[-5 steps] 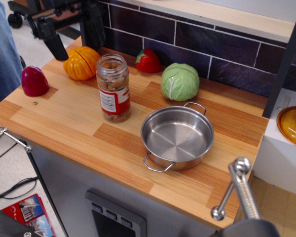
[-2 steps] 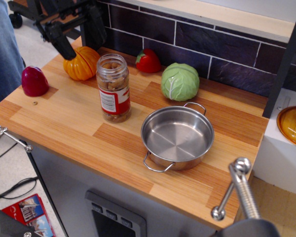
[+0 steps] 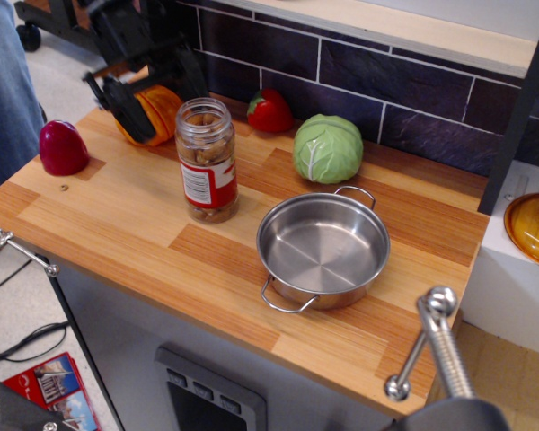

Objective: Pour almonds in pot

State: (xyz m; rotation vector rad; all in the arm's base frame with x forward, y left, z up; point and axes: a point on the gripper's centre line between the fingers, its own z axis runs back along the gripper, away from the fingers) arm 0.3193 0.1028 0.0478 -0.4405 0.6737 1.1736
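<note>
A clear jar (image 3: 207, 160) with a red and white label stands upright and uncapped on the wooden counter, left of centre. Brown almonds (image 3: 211, 212) show through its glass. The shiny steel pot (image 3: 323, 251), with two wire loop handles, sits empty to the jar's right and a little nearer the front. My black gripper (image 3: 171, 115) is open and empty. It hangs behind and left of the jar, in front of the orange pumpkin. One finger (image 3: 130, 108) is left of the jar and the other (image 3: 193, 79) is just behind its mouth.
An orange pumpkin (image 3: 164, 103), a red pepper (image 3: 269, 110) and a green cabbage (image 3: 328, 148) line the dark tiled back wall. A dark red object (image 3: 63, 148) sits at the left edge. An orange glass lid (image 3: 534, 229) lies at the right. A person in jeans (image 3: 4, 81) stands left.
My gripper has come down and to the right, from above the counter's back left corner to just behind and left of the jar. The jar and the pot have not moved.
</note>
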